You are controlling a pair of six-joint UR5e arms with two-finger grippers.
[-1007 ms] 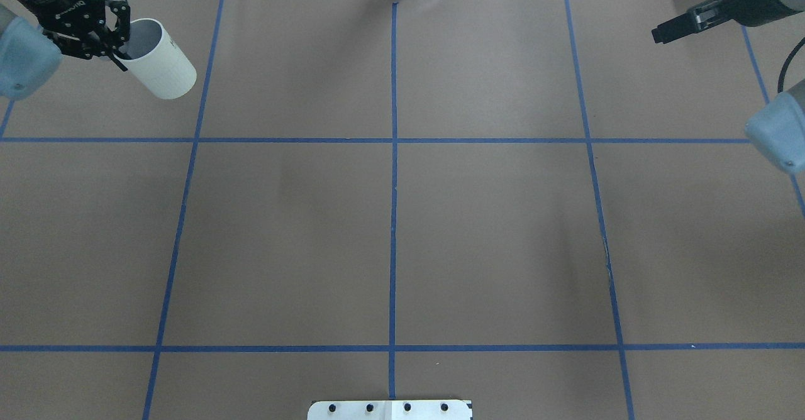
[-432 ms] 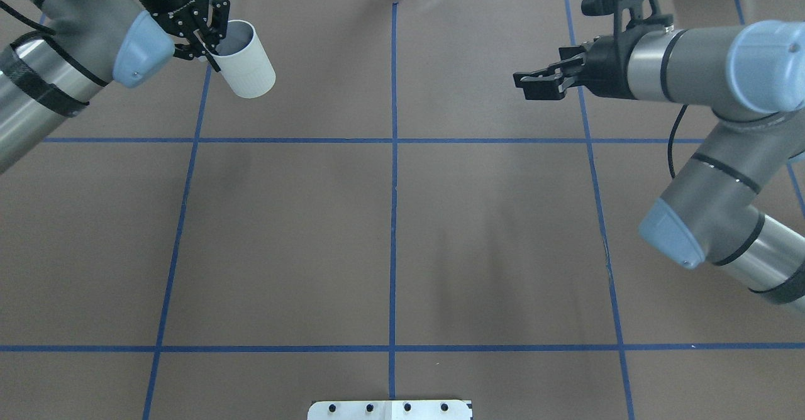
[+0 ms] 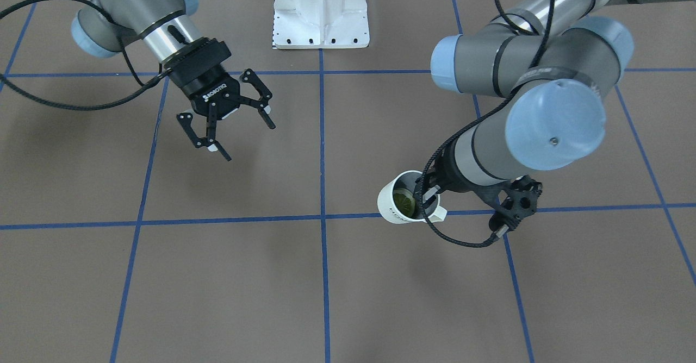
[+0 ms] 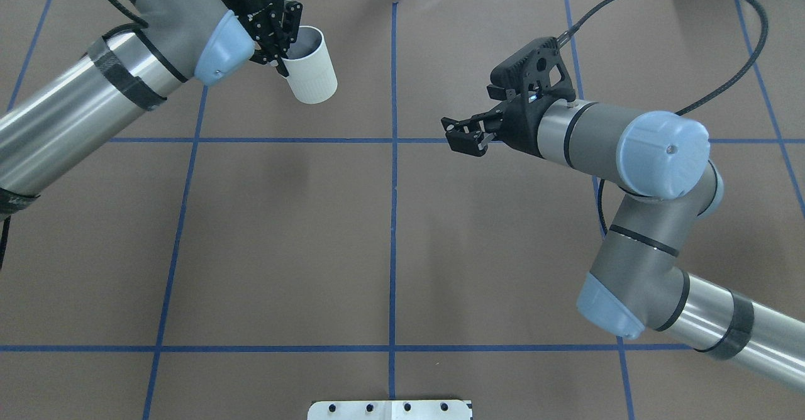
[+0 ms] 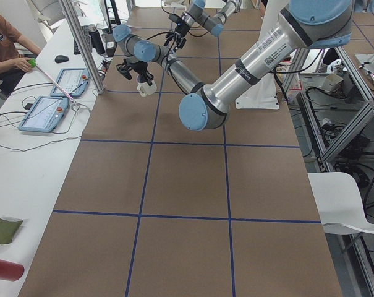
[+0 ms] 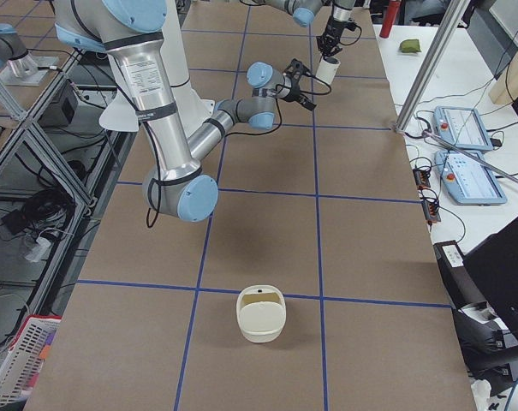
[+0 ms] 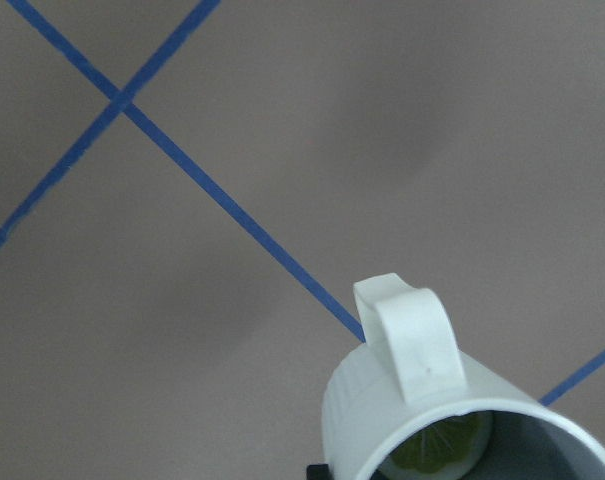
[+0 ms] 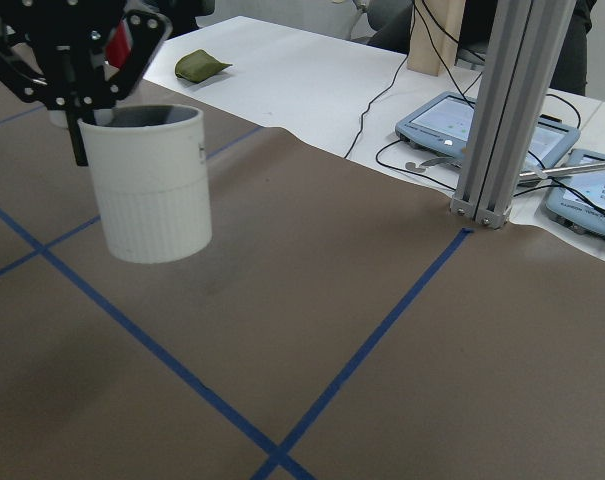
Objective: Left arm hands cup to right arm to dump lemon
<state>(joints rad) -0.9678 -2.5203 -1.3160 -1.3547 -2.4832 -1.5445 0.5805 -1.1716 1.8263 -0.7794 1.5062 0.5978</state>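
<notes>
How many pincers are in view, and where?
2. The left pincer grips the cup by its rim, on the robot's left; the right pincer hangs open and empty opposite it.

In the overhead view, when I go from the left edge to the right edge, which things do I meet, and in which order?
left arm → left gripper, shut on the cup's rim → cup → right gripper, open → right arm

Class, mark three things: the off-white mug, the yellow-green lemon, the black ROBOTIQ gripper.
off-white mug (image 4: 311,82): overhead view, ribbed outer wall.
yellow-green lemon (image 3: 403,201): front-facing view, its top, inside mug.
black ROBOTIQ gripper (image 3: 249,142): front-facing view, midway between open fingertips.
</notes>
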